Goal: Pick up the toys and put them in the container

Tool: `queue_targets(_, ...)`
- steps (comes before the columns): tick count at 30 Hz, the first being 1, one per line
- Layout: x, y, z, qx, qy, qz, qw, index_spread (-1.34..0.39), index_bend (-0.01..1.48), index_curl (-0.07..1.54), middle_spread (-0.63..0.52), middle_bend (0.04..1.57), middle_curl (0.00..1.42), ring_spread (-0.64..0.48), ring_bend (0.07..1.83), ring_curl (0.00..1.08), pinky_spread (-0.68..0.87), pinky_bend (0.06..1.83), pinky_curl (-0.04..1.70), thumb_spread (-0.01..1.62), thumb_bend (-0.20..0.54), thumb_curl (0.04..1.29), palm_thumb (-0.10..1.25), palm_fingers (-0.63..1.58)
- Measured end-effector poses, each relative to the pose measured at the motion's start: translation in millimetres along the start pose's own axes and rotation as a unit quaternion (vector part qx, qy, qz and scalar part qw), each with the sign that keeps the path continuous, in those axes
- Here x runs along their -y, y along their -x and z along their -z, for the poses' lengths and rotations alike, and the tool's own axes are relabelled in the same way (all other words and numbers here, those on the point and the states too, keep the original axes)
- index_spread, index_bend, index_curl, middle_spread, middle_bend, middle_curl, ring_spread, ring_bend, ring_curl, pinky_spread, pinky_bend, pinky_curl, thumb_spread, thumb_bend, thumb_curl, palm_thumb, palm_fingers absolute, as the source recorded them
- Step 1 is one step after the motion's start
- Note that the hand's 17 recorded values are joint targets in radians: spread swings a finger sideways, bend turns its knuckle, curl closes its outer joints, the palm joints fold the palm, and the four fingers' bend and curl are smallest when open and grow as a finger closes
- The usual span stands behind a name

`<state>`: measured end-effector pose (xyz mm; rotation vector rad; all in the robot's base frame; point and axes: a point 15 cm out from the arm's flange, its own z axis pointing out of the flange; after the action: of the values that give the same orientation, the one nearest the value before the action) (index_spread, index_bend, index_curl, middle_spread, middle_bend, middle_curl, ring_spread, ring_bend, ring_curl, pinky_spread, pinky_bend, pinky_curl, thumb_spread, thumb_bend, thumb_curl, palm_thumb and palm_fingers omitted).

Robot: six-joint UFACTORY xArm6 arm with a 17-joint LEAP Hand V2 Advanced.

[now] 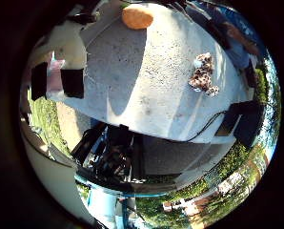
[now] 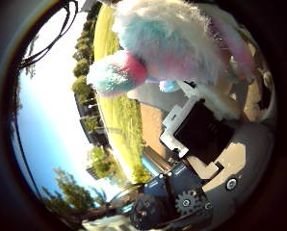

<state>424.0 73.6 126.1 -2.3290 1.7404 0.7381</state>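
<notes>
Hand [image 2: 201, 130]: fingers curled round a fluffy pastel plush toy [image 2: 172, 43] close against the palm, raised above the table [image 1: 147, 81] | Remaining: spotted plush toy [image 1: 203, 72] and orange toy [image 1: 137, 16] on the table, well away from the hand | Container: not in view | Progress: early, one toy in transit.

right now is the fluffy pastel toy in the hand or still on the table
In the hand: the fluffy pastel toy fills the thumb-side view against the hand, with sky and grass behind it, off the table.

Little-finger cam looks down on table [image 1: 147, 86] from afar; thumb cam sits close against plush toy [image 2: 177, 43] (sky behind).
</notes>
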Motion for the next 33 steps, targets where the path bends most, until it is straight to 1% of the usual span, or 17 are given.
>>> queue_targets(8,56.6,89.5,47.9,0.03,-0.077,0.06,0.995,-1.01,1.11,-0.02,-0.24,1.2,1.15,-0.13,1.45,0.87,0.15,1.54,0.83,1.15,-0.014,0.71,0.97,0.84)
queue_targets(12,84.6,122.7,56.9,0.04,-0.099,0.083,0.991,-1.01,1.14,-0.02,-0.24,1.22,1.16,-0.13,1.46,0.88,0.15,1.54,0.85,1.16,-0.014,0.72,0.96,0.83)
queue_targets(15,114.2,136.2,56.9,0.044,-0.111,0.094,0.988,-1.01,1.16,-0.02,-0.24,1.22,1.16,-0.13,1.47,0.88,0.14,1.55,0.86,1.16,-0.015,0.73,0.95,0.82)
queue_targets(18,144.3,143.8,46.5,0.049,-0.111,0.099,0.988,-1.01,1.17,-0.02,-0.24,1.23,1.16,-0.13,1.47,0.87,0.14,1.55,0.86,1.16,-0.017,0.74,0.94,0.8)
queue_targets(20,161.3,143.5,30.4,0.052,-0.104,0.097,0.988,-1.01,1.19,-0.02,-0.24,1.24,1.16,-0.13,1.48,0.88,0.14,1.54,0.87,1.16,-0.028,0.73,0.9,0.78)
queue_targets(24,187.4,138.3,-3.0,0.057,-0.088,0.093,0.99,-1.0,1.14,-0.03,-0.23,1.22,1.15,-0.11,1.51,0.86,0.15,1.52,0.89,1.18,-0.02,0.71,0.88,0.71)
queue_targets(26,192.0,134.5,-25.7,0.06,-0.072,0.088,0.992,-0.93,1.15,-0.01,-0.21,1.18,1.11,-0.07,1.47,0.82,0.18,1.47,0.87,1.19,-0.018,0.69,0.87,0.7)
queue_targets(28,191.3,136.5,-34.3,0.061,-0.064,0.088,0.992,-0.87,1.14,-0.01,-0.19,1.13,1.08,-0.03,1.42,0.79,0.21,1.43,0.85,1.19,-0.019,0.68,0.88,0.67)
queue_targets(30,189.5,137.1,-46.7,0.06,-0.053,0.087,0.993,-0.73,1.19,0.03,-0.17,1.01,1.01,0.02,1.33,0.75,0.23,1.33,0.84,1.19,-0.022,0.66,0.87,0.55)
queue_targets(31,188.5,133.9,-51.2,0.058,-0.048,0.087,0.993,-0.68,1.2,0.04,-0.16,0.98,1.0,0.02,1.3,0.74,0.24,1.31,0.84,1.19,-0.025,0.65,0.86,0.51)
queue_targets(32,187.2,131.6,-55.3,0.058,-0.044,0.086,0.994,-0.59,1.15,0.03,-0.14,0.87,0.95,0.04,1.26,0.72,0.26,1.27,0.82,1.19,-0.027,0.64,0.86,0.33)
queue_targets(33,186.2,131.4,-56.3,0.058,-0.041,0.086,0.994,-0.56,1.15,0.04,-0.13,0.86,0.94,0.04,1.25,0.72,0.27,1.25,0.83,1.18,-0.026,0.64,0.86,0.3)
